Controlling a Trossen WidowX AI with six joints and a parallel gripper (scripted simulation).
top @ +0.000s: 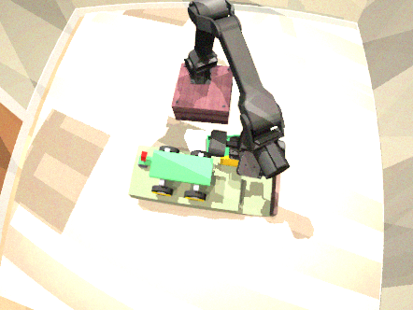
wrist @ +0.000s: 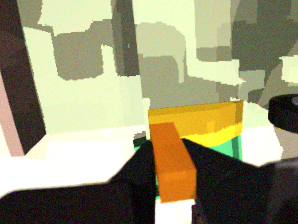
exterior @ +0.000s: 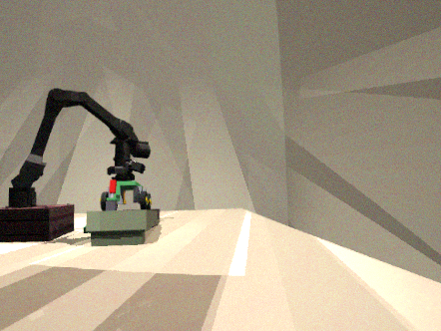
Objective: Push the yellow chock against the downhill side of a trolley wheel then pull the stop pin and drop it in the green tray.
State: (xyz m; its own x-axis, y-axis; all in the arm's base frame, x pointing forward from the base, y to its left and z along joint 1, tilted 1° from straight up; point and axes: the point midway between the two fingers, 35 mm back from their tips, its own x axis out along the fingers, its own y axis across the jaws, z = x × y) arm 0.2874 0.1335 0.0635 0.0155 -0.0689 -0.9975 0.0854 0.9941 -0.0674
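The jaws are pinching nearly closed on the orange handle of the yellow chock, which is hanging just ahead of them over the green tray. The wrist view is showing a black trolley wheel close on the right, apart from the chock. The top view is adding the trolley sitting on the ramp, its red-headed stop pin standing at the far end, with bare ramp lying beside the arm and pale worktop spreading beyond. The exterior view is hiding the chock.
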